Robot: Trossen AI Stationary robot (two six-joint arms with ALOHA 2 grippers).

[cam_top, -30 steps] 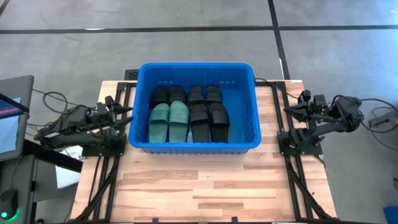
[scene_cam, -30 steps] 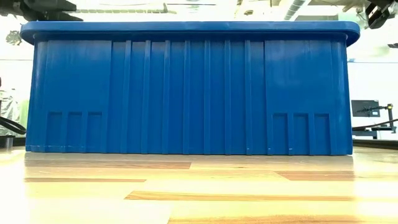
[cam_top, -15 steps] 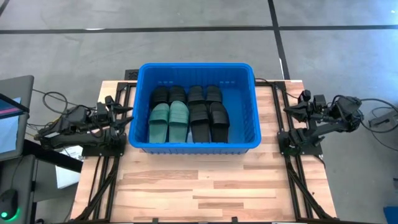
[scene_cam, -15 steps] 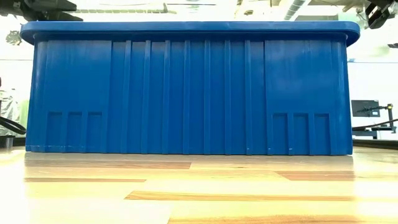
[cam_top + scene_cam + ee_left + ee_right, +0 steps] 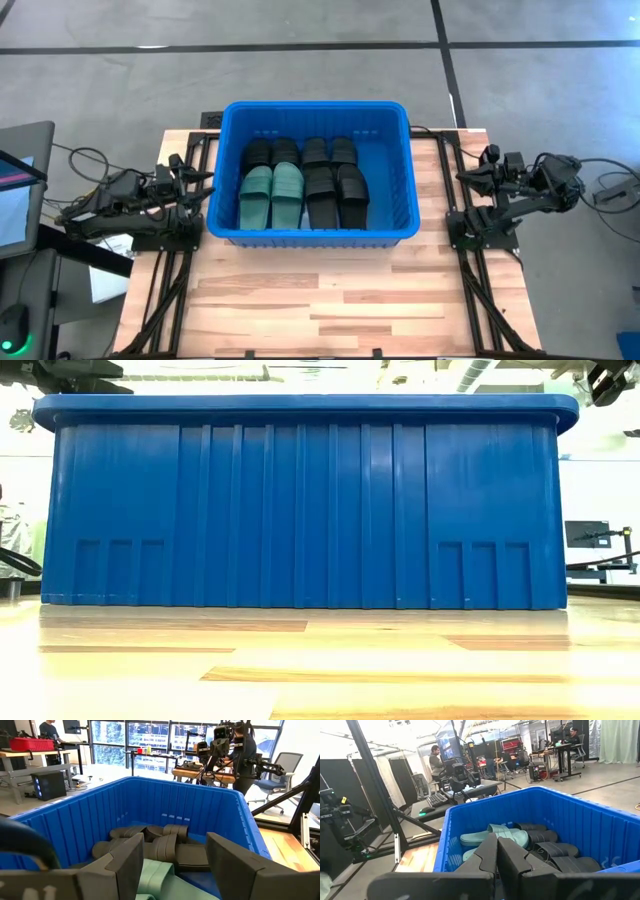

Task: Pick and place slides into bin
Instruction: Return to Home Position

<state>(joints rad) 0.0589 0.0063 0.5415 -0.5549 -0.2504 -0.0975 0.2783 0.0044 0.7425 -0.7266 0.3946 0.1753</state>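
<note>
Nothing visible has changed since the earlier pictures. In the high and low views, the bin [image 5: 412, 190], the slides [image 5: 304, 182], the left gripper [image 5: 203, 180] and the right gripper [image 5: 464, 177] match exactly.

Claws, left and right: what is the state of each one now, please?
Left claw: open, holding nothing.
Right claw: closed, holding nothing.

Bright, even light; glare behind the bin [image 5: 300, 510].
</note>
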